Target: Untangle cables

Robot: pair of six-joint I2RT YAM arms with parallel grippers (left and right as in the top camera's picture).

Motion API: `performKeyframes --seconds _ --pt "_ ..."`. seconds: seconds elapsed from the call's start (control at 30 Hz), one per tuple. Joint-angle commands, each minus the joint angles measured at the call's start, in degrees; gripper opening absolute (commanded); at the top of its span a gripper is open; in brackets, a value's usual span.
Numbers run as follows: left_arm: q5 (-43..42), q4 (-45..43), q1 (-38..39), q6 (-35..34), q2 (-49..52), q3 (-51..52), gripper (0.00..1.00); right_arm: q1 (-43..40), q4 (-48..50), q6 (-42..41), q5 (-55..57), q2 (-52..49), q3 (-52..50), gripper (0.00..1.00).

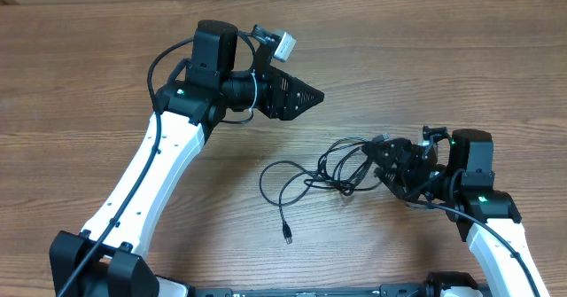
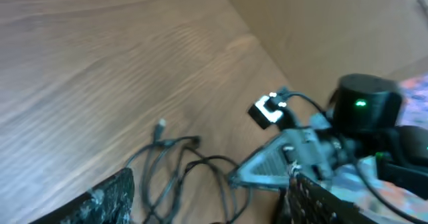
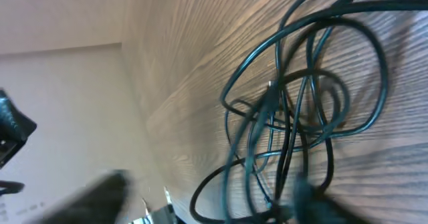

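Note:
The cables [image 1: 341, 168] are a bunch of thin black looped cords lying right of the table's middle. One loose strand runs down and left to a plug end [image 1: 288, 236]. My right gripper [image 1: 387, 166] is at the right edge of the bunch. In the blurred right wrist view its fingers [image 3: 207, 200] are spread apart, with cable loops [image 3: 301, 97] on the wood between and beyond them. My left gripper [image 1: 306, 95] hangs above the table, up and left of the bunch and apart from it. Its fingers [image 2: 210, 200] are spread and empty, with the cables [image 2: 180, 170] ahead of them.
The table is brown wood grain [image 1: 425, 58]. The right arm, with its green light [image 2: 361, 104], faces the left wrist camera. A beige wall or board [image 3: 60, 17] shows at the table's edge in the right wrist view.

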State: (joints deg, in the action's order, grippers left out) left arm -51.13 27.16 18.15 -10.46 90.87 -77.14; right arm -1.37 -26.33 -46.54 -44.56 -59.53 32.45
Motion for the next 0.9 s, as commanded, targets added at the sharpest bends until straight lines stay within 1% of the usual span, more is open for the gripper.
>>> performKeyframes --seconds 0.0,0.1,0.2,0.33,0.4,0.47,0.5,0.53,0.57,0.63,0.67,0.7,0.73,0.77,0.87 --pt "9.44 1.81 0.09 1.05 -0.98 -0.33 0.75 0.13 0.26 0.2 -0.48 0.24 -0.22 0.9" --pt "14.19 3.1 0.09 -0.52 -0.98 -0.33 0.79 0.15 -0.17 0.22 0.31 0.24 -0.24 0.91" --pt "14.23 3.41 0.11 -0.48 -0.98 -0.33 0.81 1.03 -1.64 0.17 3.28 0.24 -0.24 0.91" --pt "14.49 4.0 0.11 -0.44 -0.98 -0.31 0.83 3.72 -0.87 0.13 4.7 -0.15 -0.28 0.91" --pt "14.51 4.09 0.11 -0.46 -0.98 -0.31 0.83 5.99 -0.24 0.02 7.65 -0.9 -0.28 0.89" --pt "14.51 4.13 0.11 -0.46 -0.98 -0.31 0.83 8.0 0.13 -1.88 10.78 -1.92 -0.28 0.7" --pt "14.51 4.33 0.11 -0.46 -0.98 -0.31 0.83 9.01 0.72 -3.08 12.2 -2.86 -0.28 0.58" --pt "14.51 4.55 0.11 -0.46 -0.98 -0.31 0.83 9.46 1.29 -3.17 12.41 -3.45 -0.28 0.51" --pt "14.51 4.7 0.11 -0.46 -0.98 -0.31 0.83 9.81 1.99 -3.17 12.37 -4.22 -0.28 0.48" --pt "14.51 5.16 0.11 -0.46 -0.98 -0.31 0.83 10.82 3.87 -3.15 12.83 -6.71 -0.28 0.46" --pt "14.51 5.22 0.11 -0.46 -0.98 -0.31 0.83 11.19 4.44 -3.15 13.27 -8.04 -0.28 0.38" --pt "14.49 5.22 0.11 -0.46 -0.98 -0.31 0.83 11.58 4.7 -3.15 13.46 -9.49 -0.28 0.24" --pt "14.49 5.29 0.11 -0.46 -0.98 -0.31 0.83 11.82 4.81 -3.15 13.42 -10.71 -0.28 0.13" --pt "14.49 5.44 0.11 -0.46 -0.98 -0.31 0.83 11.98 4.79 -3.15 13.42 -11.56 -0.28 0.04" --pt "14.49 6.34 0.11 -0.46 -0.98 -0.31 0.83 12.02 4.81 -2.84 11.17 -12.63 -0.13 0.04"
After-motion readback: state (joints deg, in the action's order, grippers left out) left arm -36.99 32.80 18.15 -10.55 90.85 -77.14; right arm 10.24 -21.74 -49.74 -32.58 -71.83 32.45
